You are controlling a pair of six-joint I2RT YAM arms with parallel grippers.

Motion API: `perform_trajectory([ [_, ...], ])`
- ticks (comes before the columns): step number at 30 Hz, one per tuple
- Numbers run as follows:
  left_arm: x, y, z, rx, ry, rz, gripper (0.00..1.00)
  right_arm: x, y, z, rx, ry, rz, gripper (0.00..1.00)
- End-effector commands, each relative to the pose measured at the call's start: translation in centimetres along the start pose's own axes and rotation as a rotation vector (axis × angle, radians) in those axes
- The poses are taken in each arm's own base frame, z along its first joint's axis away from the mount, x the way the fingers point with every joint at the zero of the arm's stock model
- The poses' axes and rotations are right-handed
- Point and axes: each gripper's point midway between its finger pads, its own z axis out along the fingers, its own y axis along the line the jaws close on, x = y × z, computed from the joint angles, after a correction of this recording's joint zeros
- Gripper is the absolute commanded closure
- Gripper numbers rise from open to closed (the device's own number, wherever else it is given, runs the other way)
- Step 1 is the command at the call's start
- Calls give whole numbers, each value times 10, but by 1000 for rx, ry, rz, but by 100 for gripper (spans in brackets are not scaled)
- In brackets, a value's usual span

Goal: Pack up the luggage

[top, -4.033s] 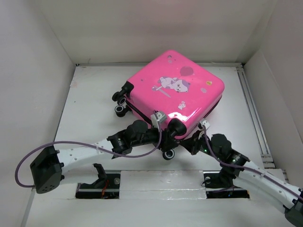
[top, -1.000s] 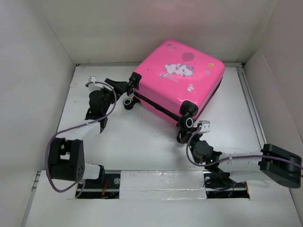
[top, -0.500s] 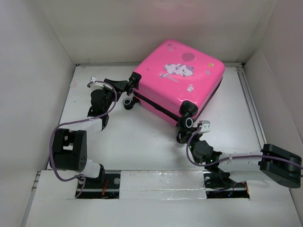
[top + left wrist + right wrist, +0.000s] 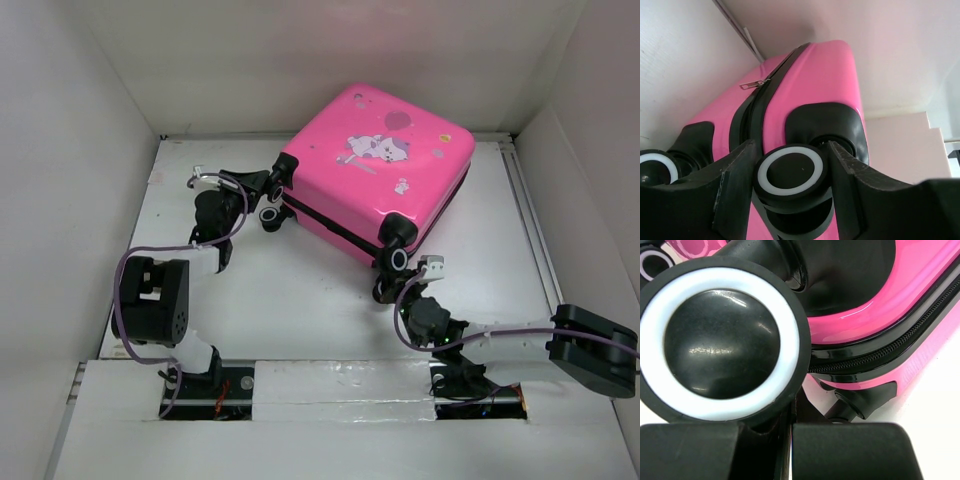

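White tabletop (image 4: 300, 290) boxed in by white walls on my screen. The luggage (image 4: 375, 185), a pink hard-shell suitcase, is zipped shut and lies flat at the far right of centre, sticker face up. It sits skewed: its wheeled end points near-left towards the arms, and its long axis runs from there to the far right corner. My left gripper (image 4: 255, 183) has its fingers pressed against both sides of the left-corner wheel (image 4: 790, 174). My right gripper (image 4: 791, 450) has its fingers pressed together, empty, just under the near-corner wheel (image 4: 720, 342).
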Motion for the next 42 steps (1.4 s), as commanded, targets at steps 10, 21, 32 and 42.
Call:
perform_trajectory([
  [10,14,-40,-24,167,7,25,100,-32,57,-5,-202,18,103,100],
  [21,143,-66,-113,227,196,136,100,-62,58,8,-151,90,0,100],
  [32,217,-106,-158,355,419,167,100,-34,86,18,-313,126,-26,100],
  [42,216,-136,-175,440,414,167,100,-18,151,3,-610,188,5,100],
])
